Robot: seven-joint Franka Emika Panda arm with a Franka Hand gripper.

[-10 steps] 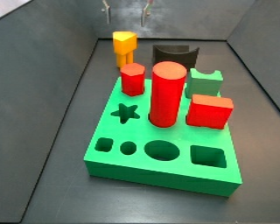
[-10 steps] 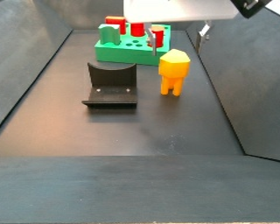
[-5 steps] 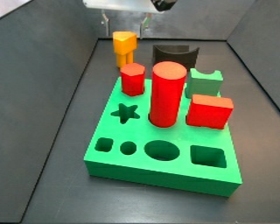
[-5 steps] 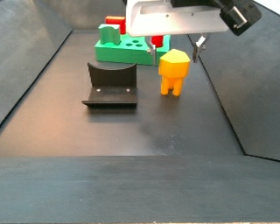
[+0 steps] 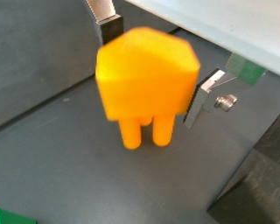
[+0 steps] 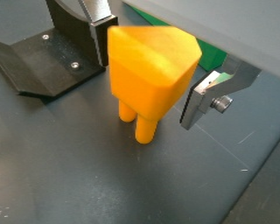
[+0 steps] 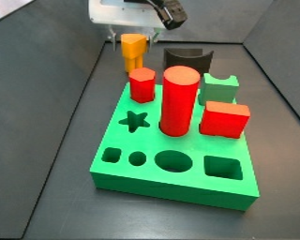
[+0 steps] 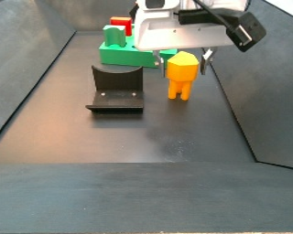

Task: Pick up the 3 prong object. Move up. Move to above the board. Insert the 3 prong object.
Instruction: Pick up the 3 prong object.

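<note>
1. Since a second earlier, the gripper (image 5: 150,59) had descended around the orange 3 prong object (image 5: 146,80).
2. Its fingers (image 5: 208,98) flanked it, spread wide (not gripping).
3. It stood on the floor beside the fixture (image 8: 116,88), behind the green board (image 7: 178,141).

In a side view the 3 prong object (image 8: 181,75) stands on the floor right of the fixture (image 8: 116,88). The board (image 8: 127,51) lies behind both, toward the frame's top. The gripper (image 8: 181,50) sits directly over the object, its fingers (image 5: 208,94) flanking it.
</note>
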